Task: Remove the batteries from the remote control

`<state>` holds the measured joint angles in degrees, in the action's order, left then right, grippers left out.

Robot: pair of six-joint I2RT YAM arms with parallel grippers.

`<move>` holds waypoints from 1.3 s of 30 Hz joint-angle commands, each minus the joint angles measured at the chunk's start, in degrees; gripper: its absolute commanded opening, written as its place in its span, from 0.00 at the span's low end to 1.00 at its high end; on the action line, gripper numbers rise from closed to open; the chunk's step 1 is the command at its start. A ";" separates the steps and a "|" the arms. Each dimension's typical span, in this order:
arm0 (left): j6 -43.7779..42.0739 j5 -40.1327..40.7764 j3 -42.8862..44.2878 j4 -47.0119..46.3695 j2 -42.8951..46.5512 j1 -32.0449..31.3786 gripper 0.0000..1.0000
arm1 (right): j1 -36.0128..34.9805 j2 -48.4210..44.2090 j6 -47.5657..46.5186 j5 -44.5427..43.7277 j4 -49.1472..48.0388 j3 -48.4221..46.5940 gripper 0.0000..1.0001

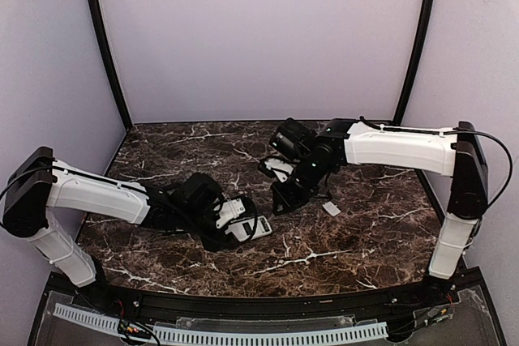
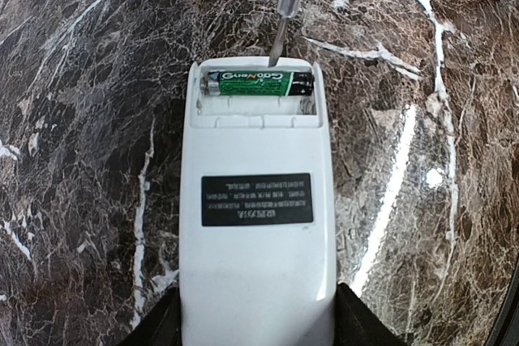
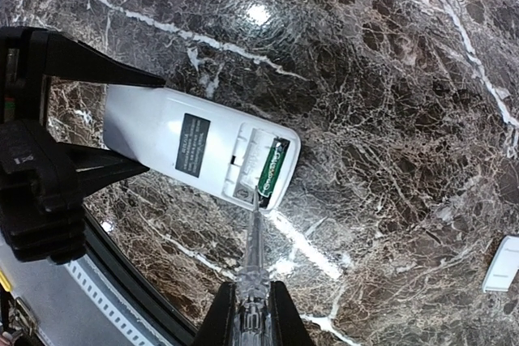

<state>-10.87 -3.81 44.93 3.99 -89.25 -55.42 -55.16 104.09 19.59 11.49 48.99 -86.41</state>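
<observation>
The white remote control point(image 2: 256, 265) lies back-up on the marble, its battery compartment open at the far end. My left gripper point(image 2: 255, 328) is shut on its near end, one black finger against each long side. One green-wrapped battery point(image 2: 258, 83) lies across the compartment's far slot. My right gripper point(image 3: 251, 313) is shut on a clear-handled screwdriver point(image 3: 253, 257). The screwdriver's thin metal tip point(image 2: 276, 53) hovers above the compartment by the battery point(image 3: 272, 169). In the top view the remote point(image 1: 253, 228) sits between the left gripper point(image 1: 229, 220) and the right gripper point(image 1: 290, 194).
A small flat white cover plate point(image 1: 331, 208) lies on the marble to the right of the right gripper, also at the right edge of the right wrist view point(image 3: 500, 265). The table's black front rail point(image 1: 259, 305) runs close in front of the remote.
</observation>
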 commanded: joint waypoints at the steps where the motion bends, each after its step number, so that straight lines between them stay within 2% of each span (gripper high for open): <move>1: 0.49 0.58 1.30 0.58 -0.12 -0.47 0.00 | -0.63 1.74 -0.06 -1.70 0.66 -1.52 0.00; 17: 0.19 0.76 2.12 0.95 -0.66 -0.57 0.00 | -0.64 3.69 -1.09 -2.04 0.75 -2.09 0.00; 39: 0.18 0.98 3.55 1.72 -1.83 -0.75 0.00 | -1.51 7.42 -1.86 -6.78 3.83 -3.71 0.00</move>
<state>-10.87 -2.76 46.52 5.87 -91.20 -55.79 -55.94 109.58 18.28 7.49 50.22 -88.99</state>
